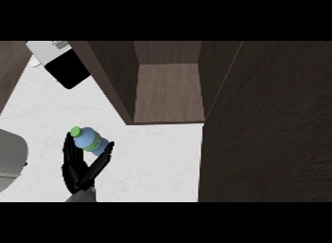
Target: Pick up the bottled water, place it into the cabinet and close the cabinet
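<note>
One black hand point(81, 166) is showing near the bottom of the view, and it is the robot's left hand. Its fingers point(72, 153) are reaching up one side of a bottle and its thumb point(104, 153) is going up the other side, but the hand is not yet grasping the bottle between them. Below the hand, a small bit of grey forearm point(81, 195) is coming in from the bottom edge. No other hand is showing.

One bottled water point(89, 139) is sitting between that hand's fingers and thumb, on the white counter point(151, 161). It is pale blue and see-through, with a green cap point(76, 131) on top and a green band around its middle. It is leaning, with the cap pointing up and to the left. It is still outside the cabinet, just below and to the left of the opening.

One dark wood cabinet point(120, 80) is standing on the counter. Its inside is open, and a brown shelf floor point(170, 92) is showing inside. One big dark door point(277, 123) is swinging out wide on the right side.

One black flat thing point(70, 70) with a white piece point(48, 50) beside it is lying at the top left. One grey rounded thing point(4, 159) is showing at the left edge; I cannot tell what it is.
</note>
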`<state>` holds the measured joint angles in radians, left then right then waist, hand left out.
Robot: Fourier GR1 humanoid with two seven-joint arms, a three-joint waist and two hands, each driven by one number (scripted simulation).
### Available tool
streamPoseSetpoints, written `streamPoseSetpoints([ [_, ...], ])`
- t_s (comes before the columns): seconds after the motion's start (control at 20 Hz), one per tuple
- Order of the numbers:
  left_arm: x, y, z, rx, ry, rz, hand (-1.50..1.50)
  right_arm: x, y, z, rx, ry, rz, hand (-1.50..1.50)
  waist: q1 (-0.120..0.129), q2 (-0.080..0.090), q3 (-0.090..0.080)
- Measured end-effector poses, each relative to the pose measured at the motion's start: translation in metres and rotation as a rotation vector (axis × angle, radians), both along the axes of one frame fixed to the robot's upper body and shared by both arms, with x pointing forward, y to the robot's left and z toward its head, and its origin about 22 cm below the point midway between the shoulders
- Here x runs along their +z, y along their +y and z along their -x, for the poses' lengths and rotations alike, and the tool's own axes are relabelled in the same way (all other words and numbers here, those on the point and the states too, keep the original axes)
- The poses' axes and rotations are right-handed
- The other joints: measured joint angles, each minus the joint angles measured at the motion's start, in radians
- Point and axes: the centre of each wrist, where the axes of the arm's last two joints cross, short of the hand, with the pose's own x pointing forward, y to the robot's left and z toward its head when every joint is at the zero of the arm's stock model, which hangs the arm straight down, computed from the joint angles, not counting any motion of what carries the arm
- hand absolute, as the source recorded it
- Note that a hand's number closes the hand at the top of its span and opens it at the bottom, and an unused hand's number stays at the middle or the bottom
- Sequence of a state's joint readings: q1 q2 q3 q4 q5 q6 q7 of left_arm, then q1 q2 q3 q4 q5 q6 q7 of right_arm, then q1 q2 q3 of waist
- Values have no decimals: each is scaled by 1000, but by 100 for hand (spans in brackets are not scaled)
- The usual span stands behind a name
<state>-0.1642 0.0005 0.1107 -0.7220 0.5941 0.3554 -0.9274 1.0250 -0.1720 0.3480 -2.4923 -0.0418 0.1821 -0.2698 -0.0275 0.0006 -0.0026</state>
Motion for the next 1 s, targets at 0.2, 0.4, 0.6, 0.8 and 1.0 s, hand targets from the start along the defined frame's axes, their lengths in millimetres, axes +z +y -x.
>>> streamPoseSetpoints([
  [0.2, -6, 1, -9, 29, -34, 35, 150, 0, -1, 0, -3, -1, 10, -150, 1, 2, 0],
  [0.4, -10, 0, -11, 37, -70, 71, 150, -1, 0, 1, -2, -3, 3, -150, 4, -2, 6],
  [0.6, -11, 1, -12, -67, -88, 84, 150, -1, 1, 1, 1, -4, 1, -150, 4, -4, 9],
  [0.8, -13, 9, -6, -331, -99, 80, 150, -2, 0, 1, 4, -8, 10, -150, 3, -4, 11],
  [1.0, -13, 12, -4, -512, -120, 83, 150, -2, 0, 1, 1, -14, 8, -150, 7, -4, 9],
])
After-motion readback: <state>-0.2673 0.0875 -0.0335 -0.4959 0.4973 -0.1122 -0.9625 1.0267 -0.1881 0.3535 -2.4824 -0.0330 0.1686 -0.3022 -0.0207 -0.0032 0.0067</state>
